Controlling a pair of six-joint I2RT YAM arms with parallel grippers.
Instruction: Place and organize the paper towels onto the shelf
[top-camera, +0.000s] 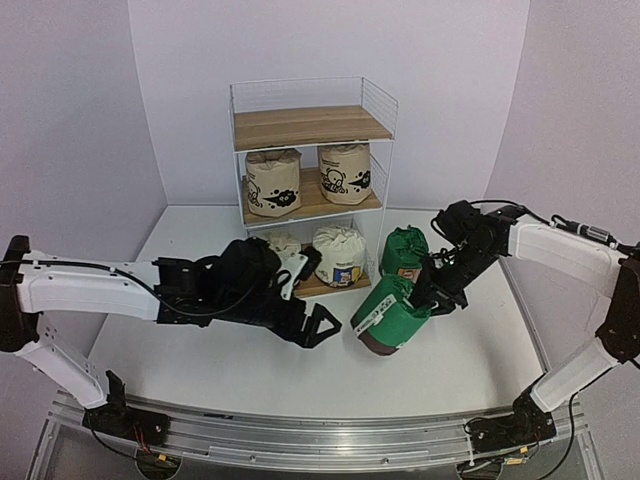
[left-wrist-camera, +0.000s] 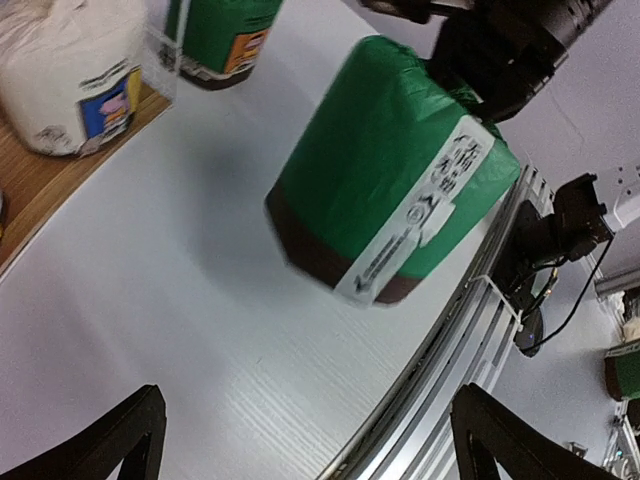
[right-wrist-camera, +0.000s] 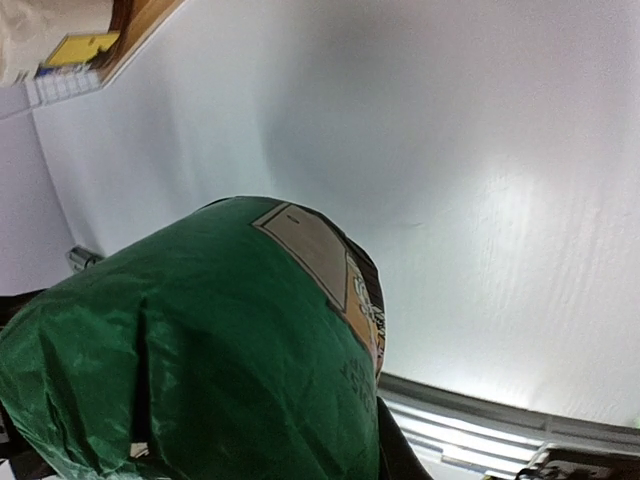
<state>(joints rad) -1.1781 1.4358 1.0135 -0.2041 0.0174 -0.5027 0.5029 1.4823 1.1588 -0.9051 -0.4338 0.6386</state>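
The white wire shelf (top-camera: 238, 150) stands at the back centre. Two beige rolls (top-camera: 273, 182) sit on its middle board and two white rolls (top-camera: 339, 255) on its bottom board; the top board is bare. One green roll (top-camera: 405, 250) stands on the table right of the shelf. My right gripper (top-camera: 435, 288) is shut on the gathered top of the other green roll (top-camera: 390, 316), held tilted just above the table; this roll fills the right wrist view (right-wrist-camera: 220, 350) and hides the fingers there. My left gripper (top-camera: 320, 326) is open and empty, left of that roll (left-wrist-camera: 390, 170).
A metal rail (top-camera: 320, 440) runs along the table's near edge and also shows in the left wrist view (left-wrist-camera: 480, 330). In that view, the standing green roll (left-wrist-camera: 220, 35) and a white roll (left-wrist-camera: 70, 70) on the bottom board (left-wrist-camera: 30, 200) lie at the top left.
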